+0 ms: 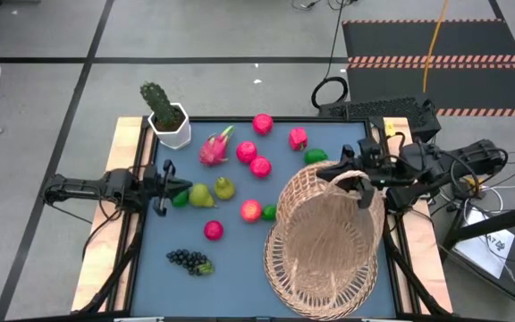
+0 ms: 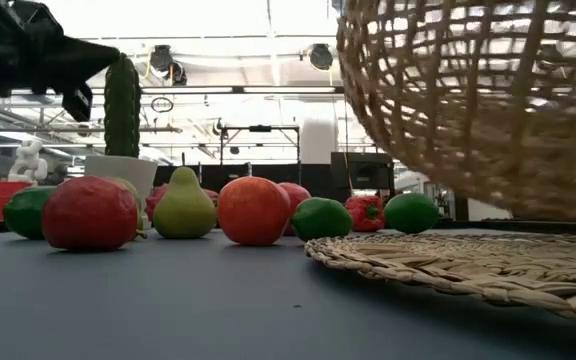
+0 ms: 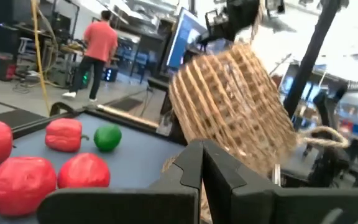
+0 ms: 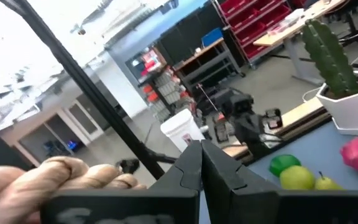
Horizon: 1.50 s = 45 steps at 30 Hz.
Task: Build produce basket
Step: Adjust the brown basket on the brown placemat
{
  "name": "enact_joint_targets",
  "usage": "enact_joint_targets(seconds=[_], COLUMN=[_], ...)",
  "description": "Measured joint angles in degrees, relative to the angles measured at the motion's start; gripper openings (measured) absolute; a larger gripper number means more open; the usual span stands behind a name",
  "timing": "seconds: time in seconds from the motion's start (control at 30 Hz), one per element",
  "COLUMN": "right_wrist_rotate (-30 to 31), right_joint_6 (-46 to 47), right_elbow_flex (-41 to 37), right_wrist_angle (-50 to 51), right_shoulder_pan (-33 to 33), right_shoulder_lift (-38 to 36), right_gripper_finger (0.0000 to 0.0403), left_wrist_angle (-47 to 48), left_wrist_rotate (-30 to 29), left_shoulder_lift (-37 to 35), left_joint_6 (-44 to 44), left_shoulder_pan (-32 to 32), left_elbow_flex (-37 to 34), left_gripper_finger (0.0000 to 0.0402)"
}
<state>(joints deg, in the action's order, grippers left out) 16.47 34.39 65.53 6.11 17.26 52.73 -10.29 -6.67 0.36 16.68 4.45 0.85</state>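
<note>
Above tabletop [image 1: 150, 268]: basket [image 1: 325, 237] tipped, handle [image 1: 347, 175] pinched by right pincer [image 1: 363, 192]; left pincer [image 1: 164, 188] pressed together beside produce [image 1: 240, 179].

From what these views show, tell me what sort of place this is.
Probably a robotics lab or workshop: striped floor mats beside the table, red parts bins on shelving, a person at equipment racks.

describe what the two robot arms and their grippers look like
Both arms are dark, near-black, built of slim jointed segments with loose black cables looped along them. The left gripper and right gripper each end in two flat, black, angular fingers that taper towards the tip. Some pale lettering is visible on them.
</note>
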Motion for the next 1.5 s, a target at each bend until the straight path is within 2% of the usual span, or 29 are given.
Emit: enact_joint_targets(seconds=[0.1,0.2,0.47,0.67,0.9,1.13,1.23,1.33,1.5], right_wrist_rotate=[-0.02,-0.02,-0.03,0.52,1.65,1.51,4.02,7.46,7.68], right_joint_6=[-0.48,-0.06,5.91,2.99,2.67,5.64,6.28,3.52,-2.20], right_elbow_flex=[0.01,0.01,-1.82,-5.37,-8.35,-8.52,-8.52,-8.52,-8.53], right_wrist_angle=[2.15,4.90,17.02,25.65,36.38,47.34,51.61,55.68,57.47], right_shoulder_pan=[-0.01,-0.57,-2.92,-5.33,-8.40,-10.61,-11.85,-12.57,-13.19], right_shoulder_lift=[-0.44,-0.87,-1.67,-2.79,-4.97,-7.99,-8.95,-9.57,-9.66], right_gripper_finger=[0.0000,0.0000,0.0000,0.0000,0.0000,0.0031,0.0055,0.0082,0.0115], left_wrist_angle=[0.30,0.36,4.15,3.26,2.86,2.69,1.90,0.02,-3.06], left_wrist_rotate=[1.45,1.10,0.61,0.59,0.54,0.54,0.55,0.57,0.54], left_shoulder_lift=[1.34,5.71,26.00,40.76,53.56,61.23,63.53,65.55,68.05], left_joint_6=[-2.75,-4.53,-9.70,-13.76,-13.57,-12.89,-11.11,-9.07,-8.55], left_shoulder_pan=[0.20,0.24,0.24,-0.28,-2.02,-2.99,-2.99,-2.83,-2.39], left_elbow_flex=[2.66,7.93,24.54,33.33,42.39,48.23,49.74,50.40,51.46], left_gripper_finger=[0.0004,0.0004,0.0004,0.0003,0.0003,0.0003,0.0003,0.0003,0.0003])
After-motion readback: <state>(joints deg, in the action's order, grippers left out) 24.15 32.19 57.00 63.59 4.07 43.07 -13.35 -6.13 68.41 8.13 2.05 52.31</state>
